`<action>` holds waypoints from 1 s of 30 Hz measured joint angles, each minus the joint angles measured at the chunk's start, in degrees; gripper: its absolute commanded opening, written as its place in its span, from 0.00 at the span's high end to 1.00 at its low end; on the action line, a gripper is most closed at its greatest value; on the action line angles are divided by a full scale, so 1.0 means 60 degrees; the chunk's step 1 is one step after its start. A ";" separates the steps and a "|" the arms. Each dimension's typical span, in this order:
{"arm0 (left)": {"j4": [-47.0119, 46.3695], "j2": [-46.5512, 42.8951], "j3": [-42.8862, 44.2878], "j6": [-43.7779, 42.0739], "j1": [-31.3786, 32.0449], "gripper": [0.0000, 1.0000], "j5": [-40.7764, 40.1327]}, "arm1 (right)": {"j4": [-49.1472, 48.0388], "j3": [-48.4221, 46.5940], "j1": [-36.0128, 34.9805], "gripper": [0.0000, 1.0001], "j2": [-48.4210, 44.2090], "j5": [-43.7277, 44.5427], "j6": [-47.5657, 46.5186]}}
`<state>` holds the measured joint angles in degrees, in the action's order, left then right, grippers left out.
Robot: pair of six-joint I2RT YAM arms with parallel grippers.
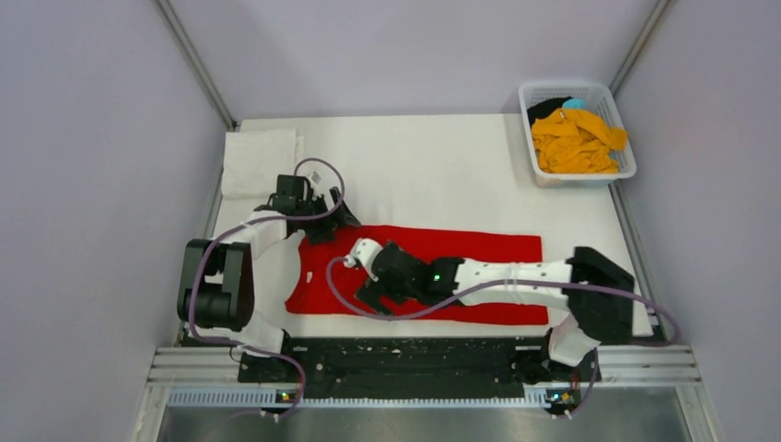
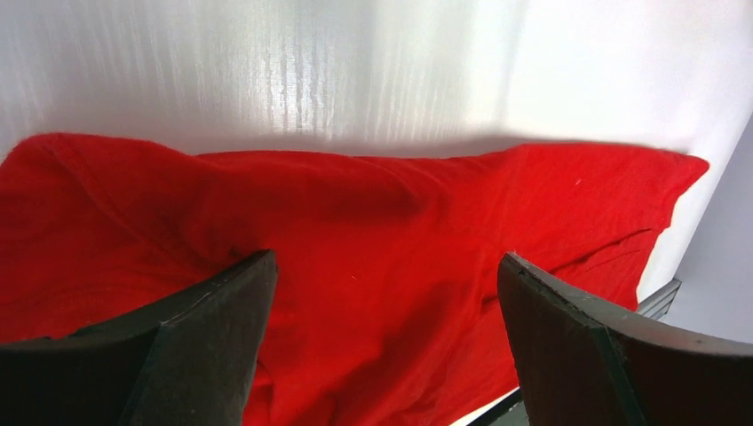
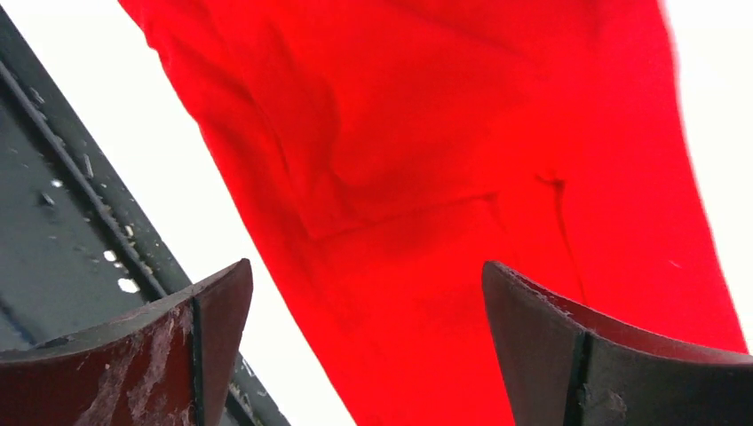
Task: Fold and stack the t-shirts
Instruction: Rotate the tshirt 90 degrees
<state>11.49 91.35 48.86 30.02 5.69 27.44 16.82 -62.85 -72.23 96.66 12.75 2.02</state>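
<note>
Red t-shirt (image 1: 488, 247): lies flat as a long band across the near half of the white table (image 1: 442, 166), running left to right just beyond the black rail (image 1: 414, 354) at the arms' bases; from both wrist views we see soft creases in it
Right arm (image 1: 516, 274): reaches from its base at the near right leftward, low over the red band
Left arm (image 1: 216, 285): bends up from the near left, with its wrist at the band's far left corner
Basket (image 1: 630, 171): white plastic lattice at the far right corner of the table, well apart from both arms
White t-shirt (image 1: 261, 161): folded, at the far left corner of the table, just beyond the left wrist
Orange-yellow t-shirt (image 1: 576, 143): crumpled, filling most of the basket
Right gripper (image 3: 366, 266): fingers spread wide with nothing between them; under them we see the band's near edge, a strip of table and the rail
Left gripper (image 2: 386, 262): fingers spread wide over the red cloth, holding nothing; whether the tips touch the cloth we cannot tell
Black t-shirt (image 1: 546, 108): only a dark patch shows at the far end of the basket, behind the orange-yellow one
</note>
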 measured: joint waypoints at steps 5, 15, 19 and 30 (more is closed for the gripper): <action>0.0678 -0.1031 0.0164 0.0018 0.0051 0.01 -0.0259 | -0.0707 0.1311 0.1450 0.01 -0.2586 -0.0262 0.1169; 0.0135 -0.3555 -0.1410 0.1239 0.1479 0.01 -0.0634 | -0.1206 0.3439 0.6025 0.01 -0.3406 -0.2018 0.3177; -0.0787 -0.2677 -0.2492 0.2007 0.1494 0.01 -0.0747 | -0.1308 0.3497 0.6411 0.01 -0.2393 -0.2743 0.3213; -0.1137 0.4040 0.4397 0.2568 0.1468 0.01 -0.0543 | -0.1537 0.3435 0.6546 0.01 -0.1749 -0.4827 0.3085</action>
<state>4.67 115.59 75.24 45.43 14.50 24.18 7.60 -42.24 -32.95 86.17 -16.21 20.53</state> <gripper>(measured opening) 0.986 0.985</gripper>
